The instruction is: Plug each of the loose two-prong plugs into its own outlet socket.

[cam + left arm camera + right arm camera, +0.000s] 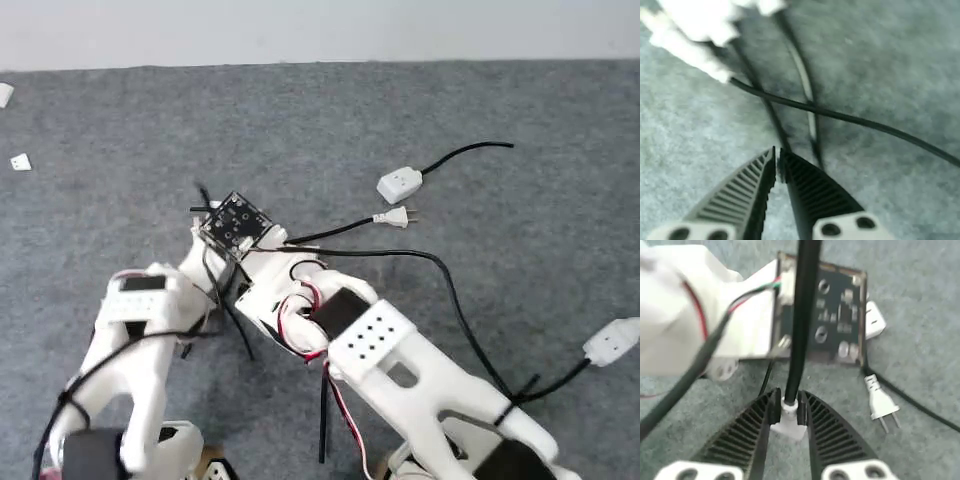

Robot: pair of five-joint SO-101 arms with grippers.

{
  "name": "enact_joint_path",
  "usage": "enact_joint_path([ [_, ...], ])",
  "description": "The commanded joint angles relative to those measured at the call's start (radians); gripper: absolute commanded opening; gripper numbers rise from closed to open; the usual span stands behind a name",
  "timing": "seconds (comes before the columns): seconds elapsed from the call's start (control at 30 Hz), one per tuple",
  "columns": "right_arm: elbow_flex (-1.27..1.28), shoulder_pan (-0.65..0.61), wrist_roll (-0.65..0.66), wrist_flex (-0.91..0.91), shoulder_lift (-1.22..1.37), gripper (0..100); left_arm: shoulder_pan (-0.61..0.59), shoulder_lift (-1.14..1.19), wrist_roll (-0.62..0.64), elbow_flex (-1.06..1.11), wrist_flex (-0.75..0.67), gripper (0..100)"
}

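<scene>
My right gripper [787, 407] is shut on a small white plug [788, 426], whose thick black cable [802, 315] rises straight up from the fingers. A loose white two-prong plug [881, 405] lies on the carpet close by, not the same as the plug [395, 217] in the high view. One white outlet socket [400, 184] lies just beyond it, and a second outlet socket [612, 341] sits at the far right. My left gripper [776, 154] is shut low over the carpet. A thin black cable [765, 107] runs up to its tips; I cannot tell if it is pinched.
The left arm's wrist camera board [832, 315] stands right in front of my right gripper, with both arms crowded together at the board [235, 222]. Black cables [450, 290] cross the grey carpet. Two small white bits [20, 161] lie far left.
</scene>
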Motion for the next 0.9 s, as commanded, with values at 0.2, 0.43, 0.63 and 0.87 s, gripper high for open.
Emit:
enact_joint_path([
  [0.2,-0.063,0.051,-0.063,-0.010,0.005,0.8,0.009,-0.138,0.049,0.070,-0.126,1],
  [0.43,-0.061,0.228,-0.325,-0.010,0.013,0.8,-0.038,-0.138,0.339,0.127,-0.402,1],
  [0.63,-0.051,0.272,-0.279,0.033,0.013,0.8,-0.041,-0.146,0.463,0.163,-0.493,1],
  [0.87,-0.049,0.334,-0.253,0.044,0.015,0.8,-0.051,-0.146,0.465,0.163,-0.493,1],
])
